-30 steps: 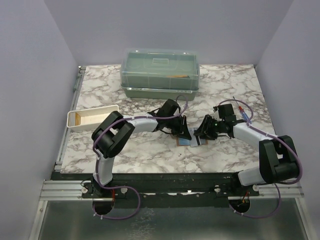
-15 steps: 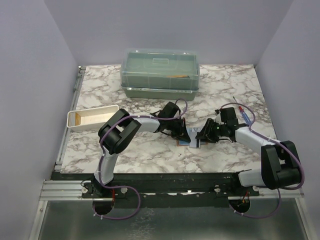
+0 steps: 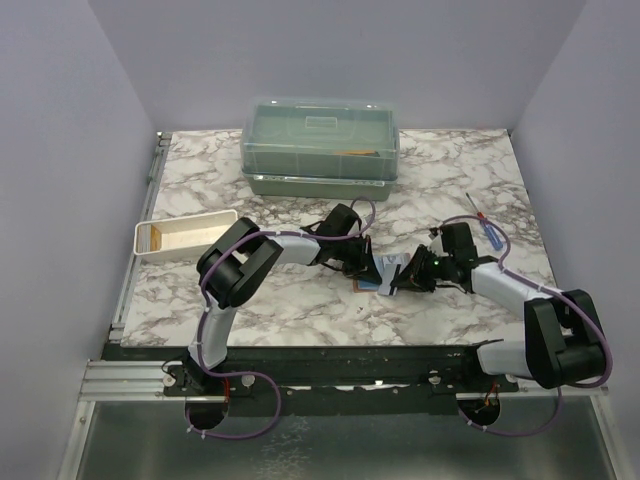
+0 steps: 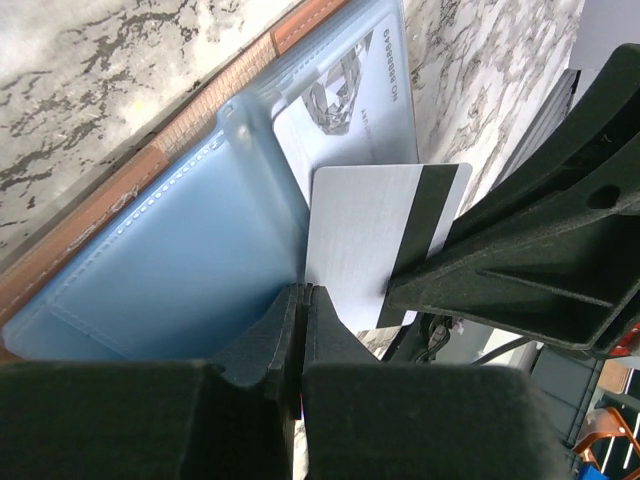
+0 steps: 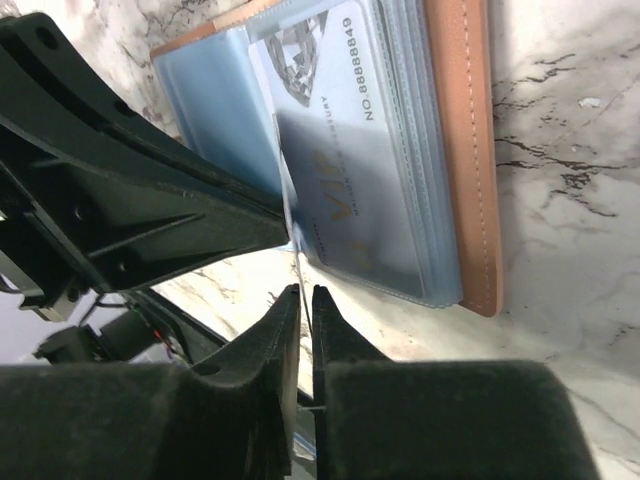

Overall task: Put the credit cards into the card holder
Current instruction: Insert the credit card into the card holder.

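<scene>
Two thin plastic credit cards show (the first plainest from the right wrist, the second from the left wrist): one silvery VIP-printed card [image 4: 350,110] and one pale card with a dark magnetic stripe [image 4: 375,235]. There is one brown leather-look folding card holder [image 5: 465,150] with bluish clear pockets, one translucent green lidded box [image 3: 321,145], one long white rectangular tray [image 3: 200,232], one slim red-and-blue screwdriver [image 3: 490,232], and two black grippers, the left gripper [image 4: 300,295] and the right gripper [image 5: 300,292].

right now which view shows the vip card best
Right wrist: the VIP card sits in the holder, its print readable. Left wrist shows part of it behind a striped card. Top external: too small to tell.
</scene>
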You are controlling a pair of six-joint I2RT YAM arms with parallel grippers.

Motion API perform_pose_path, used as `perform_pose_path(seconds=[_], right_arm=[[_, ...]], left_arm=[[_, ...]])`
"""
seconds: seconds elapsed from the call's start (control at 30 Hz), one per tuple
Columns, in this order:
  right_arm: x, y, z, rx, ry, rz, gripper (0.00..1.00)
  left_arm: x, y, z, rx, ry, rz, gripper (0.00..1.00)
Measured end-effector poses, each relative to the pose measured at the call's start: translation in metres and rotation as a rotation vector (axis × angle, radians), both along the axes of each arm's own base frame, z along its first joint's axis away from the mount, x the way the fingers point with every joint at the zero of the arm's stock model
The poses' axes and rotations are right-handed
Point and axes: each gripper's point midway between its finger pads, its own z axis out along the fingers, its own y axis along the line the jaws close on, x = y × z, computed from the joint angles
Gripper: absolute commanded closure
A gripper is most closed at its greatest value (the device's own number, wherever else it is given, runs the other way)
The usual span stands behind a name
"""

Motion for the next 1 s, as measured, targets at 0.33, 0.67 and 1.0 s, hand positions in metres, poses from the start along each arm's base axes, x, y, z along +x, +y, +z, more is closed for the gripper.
perform_pose_path(seconds=[0.33,0.67,1.0], right_arm=[[0.016,-0.008,0.001,-0.083,-0.031,0.002,1.00],[0.031,-0.014,0.001,-0.147,-0.080,0.039,1.00],[0.034,-0.016,0.000,-0.176,-0.093,0.075,1.00]], left_arm=[[0.002,0.004,0.011,-0.002,-0.007,0.006,0.75],[0.019,0.024,0.045,-0.035,-0.078,0.052,0.80],[0.011,0.043,0.015,0.055,-0.042,0.080,0.83]])
